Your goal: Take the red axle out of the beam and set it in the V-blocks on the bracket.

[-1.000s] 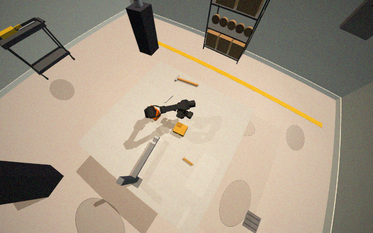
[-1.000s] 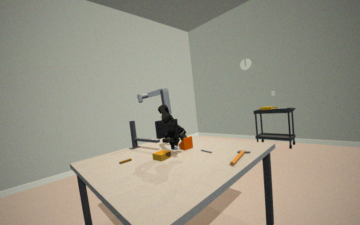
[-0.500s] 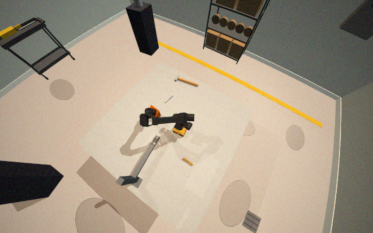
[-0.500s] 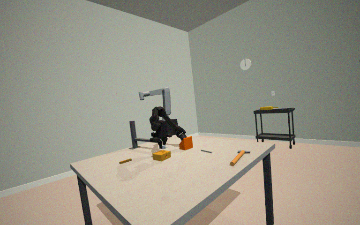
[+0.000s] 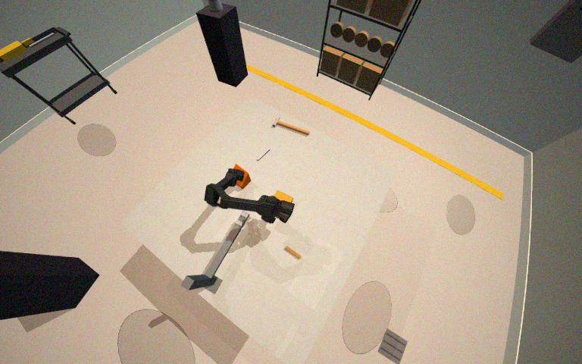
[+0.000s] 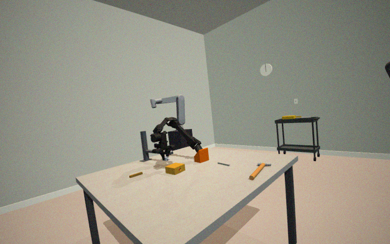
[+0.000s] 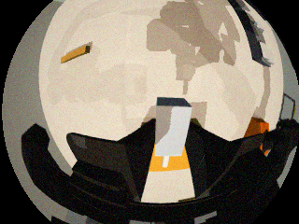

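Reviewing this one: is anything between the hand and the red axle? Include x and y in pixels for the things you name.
Yes. The yellow beam (image 5: 283, 196) (image 6: 171, 169) (image 7: 179, 164) encloses the red axle (image 6: 180, 169), with only an end showing in its hole. Also, the hand (image 5: 270, 218) (image 6: 165, 157) (image 7: 168, 123) is shut on a pale grey block (image 6: 167, 158) (image 7: 177, 131).

Top: high, steep downward; exterior: low, tabletop side; wrist: close, down; tabletop shared.

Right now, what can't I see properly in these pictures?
- Red end inside the yellow block: too small in the exterior view to tell how far in it sits.
- Tips of the black gripper: hidden under the arm in the top view.
- Most of that block: hidden in the wrist view by the fingers and the silver block.
- Time on the round white clock: too small, exterior view.
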`<state>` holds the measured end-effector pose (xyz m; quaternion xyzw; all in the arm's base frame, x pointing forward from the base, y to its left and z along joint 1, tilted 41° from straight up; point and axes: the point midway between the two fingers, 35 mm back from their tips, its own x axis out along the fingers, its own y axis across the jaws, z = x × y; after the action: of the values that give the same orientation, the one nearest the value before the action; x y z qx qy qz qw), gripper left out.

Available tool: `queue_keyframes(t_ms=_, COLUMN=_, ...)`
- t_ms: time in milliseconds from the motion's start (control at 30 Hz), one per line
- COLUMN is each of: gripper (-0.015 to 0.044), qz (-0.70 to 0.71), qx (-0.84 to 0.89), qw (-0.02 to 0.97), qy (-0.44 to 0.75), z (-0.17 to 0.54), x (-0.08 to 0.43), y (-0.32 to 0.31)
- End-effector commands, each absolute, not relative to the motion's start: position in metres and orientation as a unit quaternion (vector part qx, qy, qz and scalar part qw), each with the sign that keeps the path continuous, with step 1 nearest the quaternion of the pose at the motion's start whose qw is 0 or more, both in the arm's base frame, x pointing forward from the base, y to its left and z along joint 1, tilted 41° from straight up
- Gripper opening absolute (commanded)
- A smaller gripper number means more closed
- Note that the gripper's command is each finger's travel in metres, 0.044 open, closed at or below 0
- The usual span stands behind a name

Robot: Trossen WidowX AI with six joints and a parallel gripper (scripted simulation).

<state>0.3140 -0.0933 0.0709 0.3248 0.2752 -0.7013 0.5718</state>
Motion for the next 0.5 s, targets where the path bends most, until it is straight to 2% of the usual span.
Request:
queue_keyframes(t_ms=0, gripper=0.0000, qz=-0.705, qx=0.319, qw=0.573, qy=0.269, z=0.0896, x=0.3082, y=-0.1150)
queue_keyframes(t_ms=467, gripper=0.0000, qz=-0.706, qx=0.319, qw=0.573, qy=0.269, z=0.0810, x=0.3068, y=-0.1248)
